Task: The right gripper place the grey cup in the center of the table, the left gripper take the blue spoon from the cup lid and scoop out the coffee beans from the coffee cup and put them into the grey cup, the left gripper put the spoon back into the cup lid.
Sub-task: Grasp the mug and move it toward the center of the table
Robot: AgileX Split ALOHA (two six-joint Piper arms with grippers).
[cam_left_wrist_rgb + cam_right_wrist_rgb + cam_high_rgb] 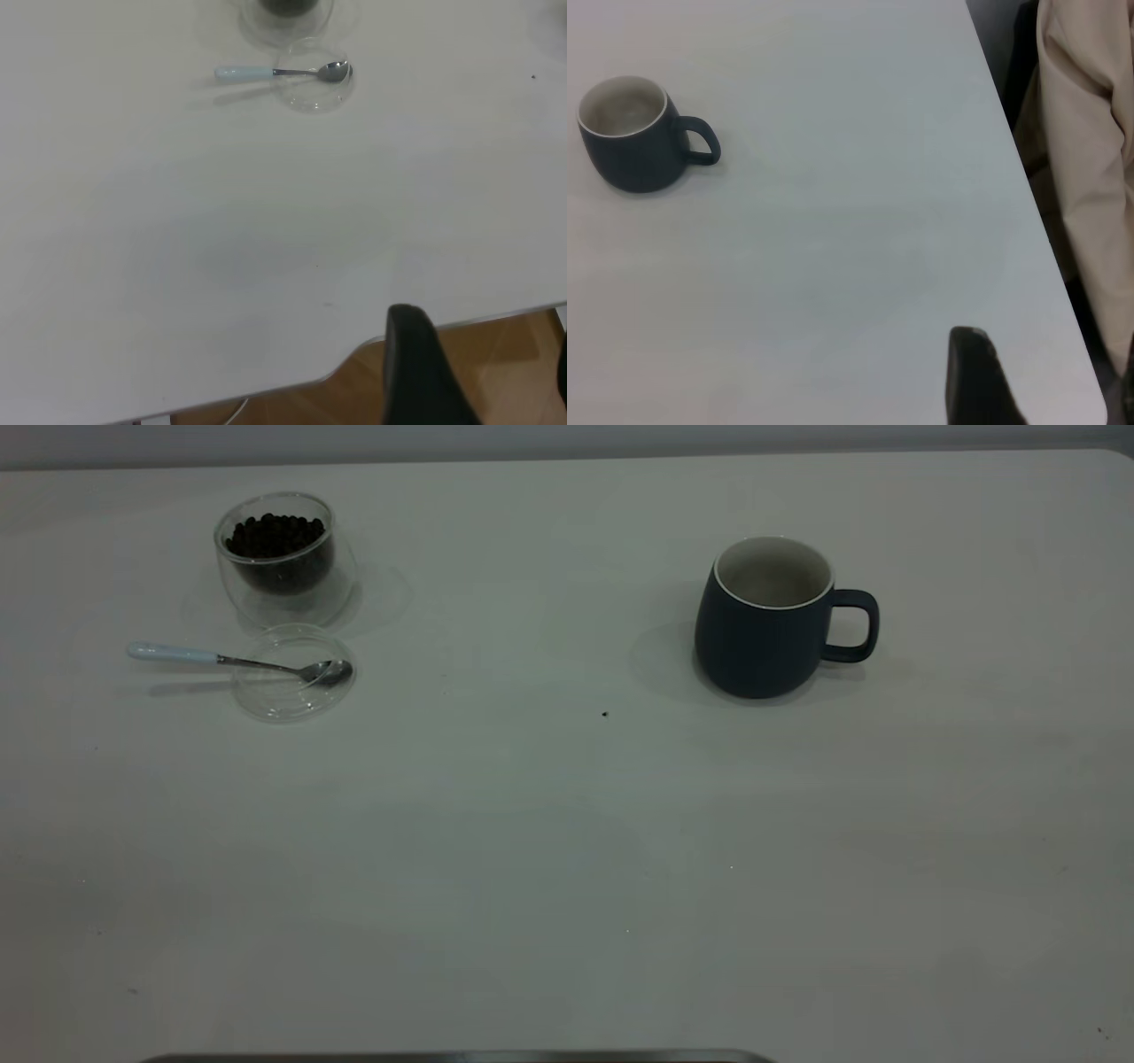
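I'm eyeing the grey cup (766,627) sitting empty toward the bench's (532,850) right side — rigid, weighty ceramic (best pinched at rim or handle) — with neither end effector's spread readable from here.

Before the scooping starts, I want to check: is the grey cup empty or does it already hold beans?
Empty. The grey cup stands upright, and only its pale inside shows.

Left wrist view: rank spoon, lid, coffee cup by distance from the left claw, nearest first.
1. Pale-blue-handled metal spoon, bowl resting in the lid: too close to call with 2.
2. Round clear glass cup lid, just before the cup.
3. Clear double-walled glass coffee cup, farthest from the left claw.
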